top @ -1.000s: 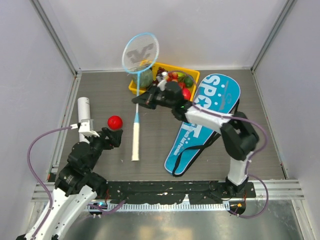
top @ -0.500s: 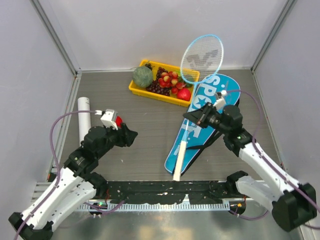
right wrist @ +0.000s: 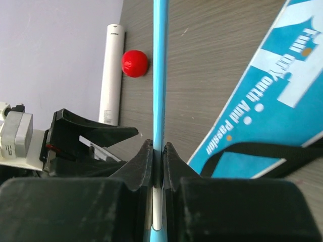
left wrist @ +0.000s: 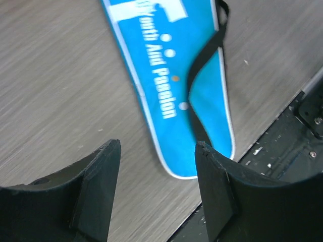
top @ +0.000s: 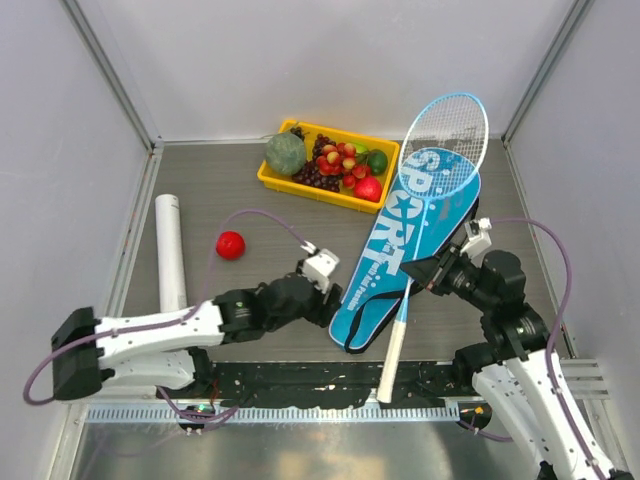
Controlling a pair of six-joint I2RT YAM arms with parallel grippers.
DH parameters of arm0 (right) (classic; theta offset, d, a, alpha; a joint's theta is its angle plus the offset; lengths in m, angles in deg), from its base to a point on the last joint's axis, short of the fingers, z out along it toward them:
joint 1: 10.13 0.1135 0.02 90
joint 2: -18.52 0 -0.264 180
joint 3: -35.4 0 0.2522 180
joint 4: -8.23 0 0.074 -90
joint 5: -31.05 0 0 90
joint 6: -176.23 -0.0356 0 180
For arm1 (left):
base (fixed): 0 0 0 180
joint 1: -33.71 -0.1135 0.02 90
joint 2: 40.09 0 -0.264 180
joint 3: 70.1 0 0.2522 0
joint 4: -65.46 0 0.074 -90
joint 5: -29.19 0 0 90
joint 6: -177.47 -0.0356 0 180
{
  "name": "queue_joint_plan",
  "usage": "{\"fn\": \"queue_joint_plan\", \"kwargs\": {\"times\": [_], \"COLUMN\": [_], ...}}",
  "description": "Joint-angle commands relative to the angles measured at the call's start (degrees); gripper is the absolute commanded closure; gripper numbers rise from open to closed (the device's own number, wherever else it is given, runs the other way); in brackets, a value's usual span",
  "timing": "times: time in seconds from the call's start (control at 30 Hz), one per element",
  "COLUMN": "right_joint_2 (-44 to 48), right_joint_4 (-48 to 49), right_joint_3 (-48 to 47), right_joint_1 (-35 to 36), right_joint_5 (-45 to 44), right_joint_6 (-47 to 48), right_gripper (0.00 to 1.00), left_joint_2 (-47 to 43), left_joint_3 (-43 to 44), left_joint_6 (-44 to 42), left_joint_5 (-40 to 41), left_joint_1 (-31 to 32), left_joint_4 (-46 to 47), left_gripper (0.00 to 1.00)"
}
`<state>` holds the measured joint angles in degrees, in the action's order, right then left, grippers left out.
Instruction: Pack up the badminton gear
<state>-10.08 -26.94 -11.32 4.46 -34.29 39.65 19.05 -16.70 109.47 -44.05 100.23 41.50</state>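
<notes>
The right end effector (right wrist: 157,148) is clamped tight on the thin blue shaft of the racket (top: 445,135), its jaws pinching just above the white grip. A second ago it held that racket out over the middle of the counter, next to the yellow tray (top: 268,178) at the far edge. Now the racket has swung across to the right half of the counter. It lies in line with the blue bag (top: 385,250), head over the bag's wide far-right end and handle reaching past the narrow end towards the near edge. Whether it touches the bag or hangs just above it I cannot tell.

The left end effector (left wrist: 156,166) has also moved. It has left the white tube (top: 170,250) and the red ball (top: 230,244) by the left edge and stretched along the near edge to the bag's narrow end. Its jaws stand partly apart with nothing between them, just beside the strap.

This looks like preparation to slide the racket in, with the left arm probably there to steady or open the bag. The frames do not show whether the bag is open.
</notes>
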Motion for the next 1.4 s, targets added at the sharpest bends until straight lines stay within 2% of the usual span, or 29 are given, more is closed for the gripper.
{"fn": "queue_joint_plan", "kwargs": {"times": [0.0,0.23,0.47,0.77,0.87,0.9,0.97,1.0,1.13,1.27,1.37], "right_joint_2": [7.2,14.7,18.6,19.0,19.1,18.8,18.1,17.8,16.4,14.7,15.0], "right_joint_4": [-12.1,-21.3,-25.0,-25.3,-24.9,-24.8,-24.7,-24.5,-24.2,-24.3,-24.6], "right_joint_3": [-5.6,-9.6,-13.0,-11.2,-10.6,-10.5,-9.9,-9.1,-6.6,-4.5,-3.4], "right_joint_1": [-0.3,-0.3,-0.3,-0.3,-0.4,-0.3,-0.2,-0.3,-0.3,-0.3,-0.3], "right_joint_5": [-5.3,-12.6,-18.7,-18.7,-18.8,-18.7,-18.3,-18.3,-18.3,-16.8,-16.1], "right_joint_6": [5.1,5.0,6.0,6.1,5.7,5.7,5.8,5.7,6.2,5.7,5.5], "right_gripper": [0.95,0.95,0.95,0.95,0.95,0.95,0.95,0.95,0.95,0.95,0.95], "left_joint_2": [9.2,22.7,33.4,40.2,41.1,41.0,40.1,39.7,35.9,31.0,30.3], "left_joint_3": [5.4,8.5,13.3,15.1,15.8,16.0,16.2,16.4,16.8,14.2,15.2], "left_joint_6": [-0.8,-0.5,0.8,0.7,0.2,-0.1,-0.1,-0.1,2.7,7.4,6.0], "left_joint_5": [7.5,7.4,7.7,8.2,8.2,8.3,9.2,10.1,7.9,2.7,2.4], "left_joint_1": [8.0,13.8,16.2,16.2,16.2,16.2,16.2,16.0,13.7,10.0,9.5], "left_joint_4": [9.8,19.7,18.1,15.6,14.8,14.5,14.1,13.6,11.3,14.1,13.2], "left_gripper": [0.36,0.36,0.37,0.41,0.54,0.62,0.9,1.0,1.0,1.0,1.0]}}
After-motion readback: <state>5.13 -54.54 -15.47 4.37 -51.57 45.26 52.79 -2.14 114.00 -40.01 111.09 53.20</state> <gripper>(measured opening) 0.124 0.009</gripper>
